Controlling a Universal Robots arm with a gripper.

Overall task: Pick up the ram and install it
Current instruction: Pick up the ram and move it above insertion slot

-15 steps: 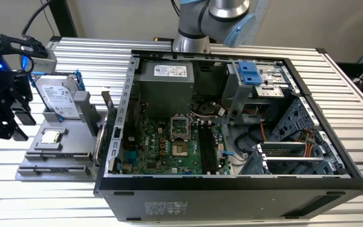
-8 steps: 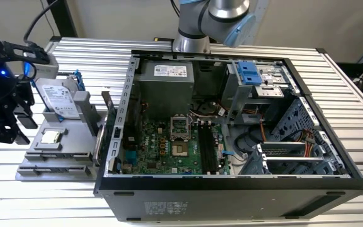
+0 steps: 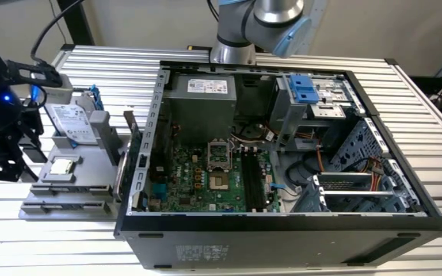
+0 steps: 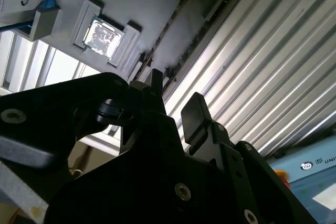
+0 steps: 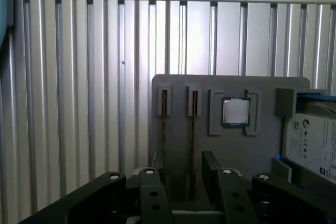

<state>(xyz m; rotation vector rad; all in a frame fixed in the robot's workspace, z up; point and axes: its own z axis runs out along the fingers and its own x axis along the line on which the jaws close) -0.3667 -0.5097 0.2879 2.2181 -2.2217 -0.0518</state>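
Two ram sticks stand on edge in slots of the grey holder tray (image 5: pixel 178 90): one ram (image 5: pixel 193 129) and a second ram (image 5: pixel 164 124) beside it. In the second wrist view they show as thin dark strips, the nearer ram (image 4: pixel 167 38) running toward the fingertips. My gripper (image 5: pixel 184 167) hovers above the tray's end, open, nothing in it. The first ram's line runs into the gap between the fingers (image 5: pixel 210 166). In the exterior view the gripper (image 3: pixel 6 164) is at the far left, beside the tray (image 3: pixel 67 192).
The tray also holds a processor chip (image 5: pixel 235 111) and a hard drive (image 5: pixel 315 145) in a blue frame. The open computer case (image 3: pixel 282 224) lies in the middle of the slatted table, its motherboard (image 3: pixel 198 178) with black memory slots (image 3: pixel 255 178) facing up.
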